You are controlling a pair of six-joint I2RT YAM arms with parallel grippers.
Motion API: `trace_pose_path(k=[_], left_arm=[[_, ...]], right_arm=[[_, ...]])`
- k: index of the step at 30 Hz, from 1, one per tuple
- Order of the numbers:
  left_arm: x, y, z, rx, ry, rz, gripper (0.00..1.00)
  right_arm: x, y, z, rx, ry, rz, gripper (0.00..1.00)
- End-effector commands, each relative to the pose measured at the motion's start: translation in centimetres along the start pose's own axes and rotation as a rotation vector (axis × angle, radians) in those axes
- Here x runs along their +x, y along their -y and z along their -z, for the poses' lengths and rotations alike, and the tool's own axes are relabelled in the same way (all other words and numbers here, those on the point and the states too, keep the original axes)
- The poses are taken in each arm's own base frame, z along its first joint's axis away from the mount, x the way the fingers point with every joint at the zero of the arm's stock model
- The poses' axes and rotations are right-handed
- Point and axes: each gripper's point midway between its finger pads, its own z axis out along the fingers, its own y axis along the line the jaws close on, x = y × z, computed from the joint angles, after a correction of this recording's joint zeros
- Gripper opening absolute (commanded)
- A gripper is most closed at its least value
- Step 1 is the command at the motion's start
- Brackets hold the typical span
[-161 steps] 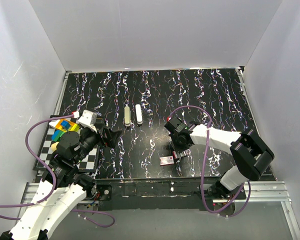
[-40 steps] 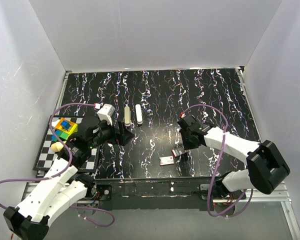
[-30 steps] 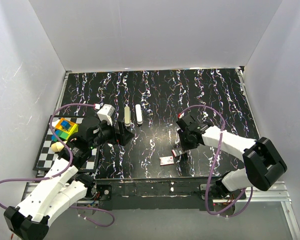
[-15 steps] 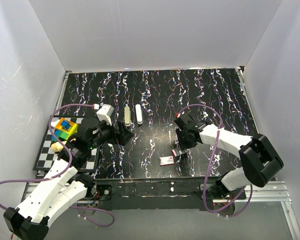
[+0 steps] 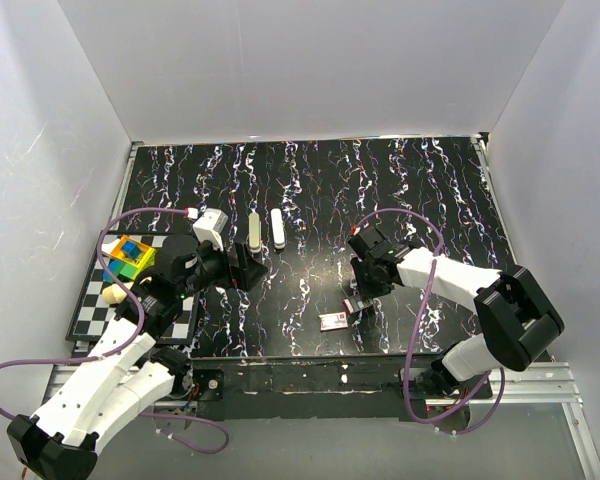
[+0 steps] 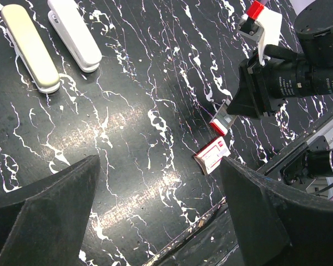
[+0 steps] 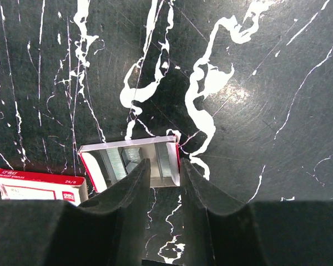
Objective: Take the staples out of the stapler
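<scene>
Two slim staplers lie side by side midway back on the black marbled table, one beige (image 5: 254, 232) (image 6: 30, 49) and one white (image 5: 277, 229) (image 6: 75, 34). My left gripper (image 5: 246, 270) (image 6: 161, 221) hovers just in front of them, open wide and empty. An open red-and-white staple tray (image 7: 127, 146) (image 5: 355, 304) holds strips of staples (image 7: 121, 160). Its sleeve (image 7: 39, 185) (image 5: 332, 321) lies beside it. My right gripper (image 7: 164, 169) (image 5: 361, 293) hangs right over the tray's right end. Its jaws are narrowly open, and the tray floor shows in the gap.
A checkerboard mat (image 5: 90, 300) at the left edge carries coloured blocks (image 5: 130, 255) and a pale egg-shaped thing (image 5: 113, 294). White walls close in the table on three sides. The metal front rail (image 5: 380, 372) runs along the near edge.
The right gripper has drifted slightly left above the staple tray. The left arm, earlier a little further left, still reaches out beside the staplers and has barely moved in the last second.
</scene>
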Motion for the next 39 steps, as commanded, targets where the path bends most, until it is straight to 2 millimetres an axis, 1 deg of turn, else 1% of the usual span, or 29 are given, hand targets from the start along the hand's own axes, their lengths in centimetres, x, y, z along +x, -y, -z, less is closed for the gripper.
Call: trace_pose_path(k=[1,7,21,27,30,35,37,39], left_arm=[[-0.13,-0.13,0.1,-0.007,0.013,-0.015,0.9],[-0.09,-0.09,0.03,-0.006,0.009,-0.015,0.9],[-0.03,-0.24,-0.09,-0.012,0.006,-0.013,0.9],[0.01,-0.28,-0.18,-0.014,0.001,-0.012,0.9],[0.01,-0.29,-0.18,-0.014,0.001,-0.014,0.9],[0.01,-0.27,-0.22,-0.013,-0.001,-0.013,0.9],[0.01,-0.27,-0.22,-0.013,-0.001,-0.013,0.9],[0.03,-0.28,-0.25,-0.013,-0.002,-0.013,0.9]], right_arm=[[-1.36,-0.23,0.19,-0.001,0.037,-0.008,0.35],[-1.35,-0.15,0.12,0.004,0.037,-0.01,0.32],[-1.07,0.0,-0.44,0.013,0.028,-0.011,0.31],[-1.04,0.07,-0.51,0.018,0.025,-0.01,0.24],[-1.07,0.13,-0.52,0.022,0.027,-0.011,0.23],[-1.15,0.21,-0.42,0.027,0.032,-0.015,0.17],[-1.17,0.31,-0.35,0.031,0.034,-0.013,0.17],[-1.28,0.28,-0.16,0.03,0.037,-0.013,0.2]])
